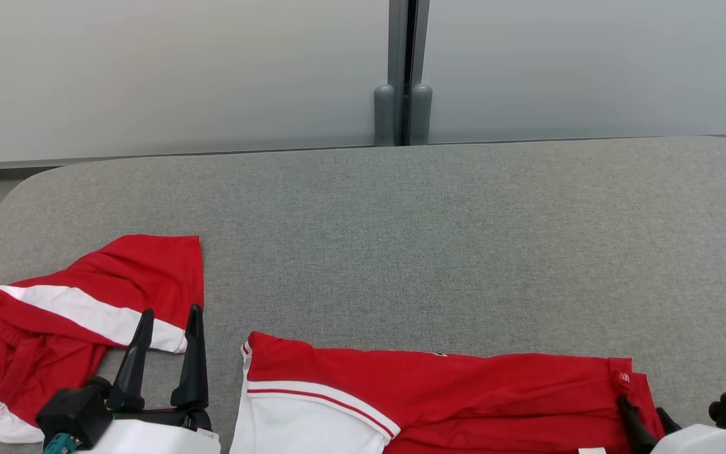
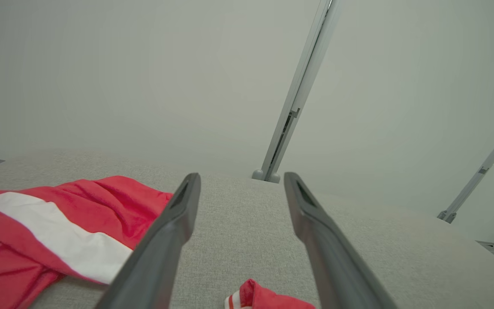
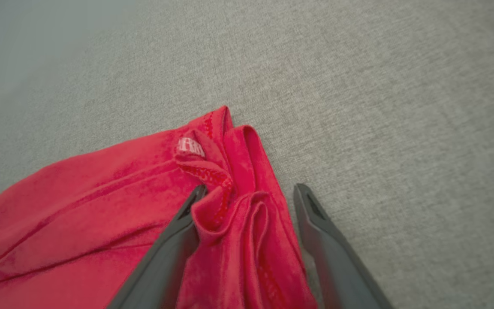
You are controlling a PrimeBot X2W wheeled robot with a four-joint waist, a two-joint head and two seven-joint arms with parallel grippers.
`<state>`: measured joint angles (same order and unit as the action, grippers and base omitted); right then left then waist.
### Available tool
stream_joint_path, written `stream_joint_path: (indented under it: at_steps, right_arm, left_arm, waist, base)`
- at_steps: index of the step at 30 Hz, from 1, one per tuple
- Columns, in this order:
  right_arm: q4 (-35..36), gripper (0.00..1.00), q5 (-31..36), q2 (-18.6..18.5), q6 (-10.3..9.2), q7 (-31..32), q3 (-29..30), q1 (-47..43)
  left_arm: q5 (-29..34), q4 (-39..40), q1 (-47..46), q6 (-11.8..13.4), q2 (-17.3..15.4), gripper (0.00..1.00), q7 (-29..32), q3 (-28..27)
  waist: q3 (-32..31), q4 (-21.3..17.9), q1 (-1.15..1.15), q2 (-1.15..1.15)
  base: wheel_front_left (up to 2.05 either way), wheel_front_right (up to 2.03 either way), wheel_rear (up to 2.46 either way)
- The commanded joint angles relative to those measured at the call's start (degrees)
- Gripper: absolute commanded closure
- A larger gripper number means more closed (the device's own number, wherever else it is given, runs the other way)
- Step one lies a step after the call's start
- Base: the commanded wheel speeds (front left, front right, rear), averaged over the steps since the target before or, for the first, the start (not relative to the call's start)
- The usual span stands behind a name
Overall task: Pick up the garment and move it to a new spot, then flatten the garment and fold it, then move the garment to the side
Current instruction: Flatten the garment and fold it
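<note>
Grey table (image 1: 401, 221), red garment (image 1: 464, 391) cut off below; left tool (image 1: 171, 310), right tool (image 3: 251, 189) both spread.

Setting: an indoor lab or office-type workspace. A grey fabric-covered table (image 1: 438, 214) extends ahead of the left gripper (image 1: 171, 313). Beyond its far edge stand frosted partition panels (image 1: 167, 69), joined by grey metal posts (image 1: 397, 50) with rounded feet.

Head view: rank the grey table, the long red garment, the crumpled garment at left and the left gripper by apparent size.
1. grey table
2. long red garment, cut off by the bottom edge
3. crumpled garment
4. left gripper, though nearness to the camera enlarges it
</note>
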<state>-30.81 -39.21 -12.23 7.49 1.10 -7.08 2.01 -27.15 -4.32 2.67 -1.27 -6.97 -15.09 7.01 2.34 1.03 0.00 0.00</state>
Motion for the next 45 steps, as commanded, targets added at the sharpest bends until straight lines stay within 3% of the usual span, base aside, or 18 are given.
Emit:
stream_joint_path:
  at_steps: [1,5,6,7,8,19,28,31,36,45]
  right_arm:
    - [-1.3,0.0,-1.2,0.7,0.01,1.2,-0.8,0.3]
    - [-3.1,0.0,-3.5,1.7,0.06,3.1,-3.8,0.9]
    - [-3.0,0.53,-4.2,1.9,0.08,3.1,-4.6,1.1]
    - [-2.7,0.84,-5.0,1.9,0.08,2.8,-5.3,1.3]
    - [-2.5,1.0,-5.7,1.8,0.08,2.5,-5.9,1.3]
    - [1.4,1.0,-12.0,-3.8,0.05,-4.6,-7.3,4.6]
    - [-1.8,1.0,-10.3,-11.0,0.01,-7.2,-2.7,8.8]
    - [-1.9,1.0,-9.6,-11.9,0.01,-7.1,-2.0,9.5]
    - [2.2,1.0,-7.1,-12.1,0.02,-6.2,-2.6,9.6]
    - [19.0,1.0,-2.5,-6.1,0.01,-1.2,-5.0,3.8]
  left_arm:
    - [0.5,-0.2,-0.9,-0.4,-0.1,0.0,-0.1,-0.4]
    - [1.1,-0.7,-1.0,-0.9,0.3,0.0,-0.1,-0.5]
    - [1.2,-0.8,-1.0,-1.1,0.3,0.0,-0.1,-0.5]
    - [1.5,-0.8,-1.0,-1.1,0.4,0.0,-0.1,-0.6]
    - [1.6,-0.9,-1.0,-1.1,0.4,0.0,-0.1,-0.6]
    - [2.4,-1.0,-0.5,-1.6,0.9,0.0,-0.1,-0.7]
    - [2.9,-0.7,-0.3,-1.8,1.3,0.0,-0.1,-1.5]
    - [3.1,-0.6,-0.1,-1.8,1.4,0.0,-0.1,-1.8]
    - [4.0,-0.7,0.2,-1.8,2.1,0.0,-0.1,-2.7]
    - [4.4,-1.6,1.0,-2.7,3.3,0.0,-0.1,-3.7]
  waist:
    - [0.0,0.0,0.0,0.0]
    - [0.0,0.3,0.0,0.0]
    - [0.0,0.4,0.0,0.0]
    - [0.0,0.4,0.0,0.0]
    - [0.0,0.5,0.0,0.0]
    - [-0.4,-0.5,0.0,0.0]
    - [-1.0,-1.2,0.0,0.0]
    - [-1.2,-1.2,0.0,0.0]
    - [-1.5,-0.6,0.0,0.0]
    - [-2.5,0.8,0.0,0.0]
  base:
    - [0.0,0.0,0.0]
    - [0.0,0.0,0.0]
    - [0.0,0.0,0.0]
    - [0.0,0.0,0.0]
    - [0.0,0.0,0.0]
    - [0.0,0.0,0.0]
    - [0.0,0.0,0.0]
    - [0.0,0.0,0.0]
    - [0.0,0.0,0.0]
    - [0.0,0.0,0.0]
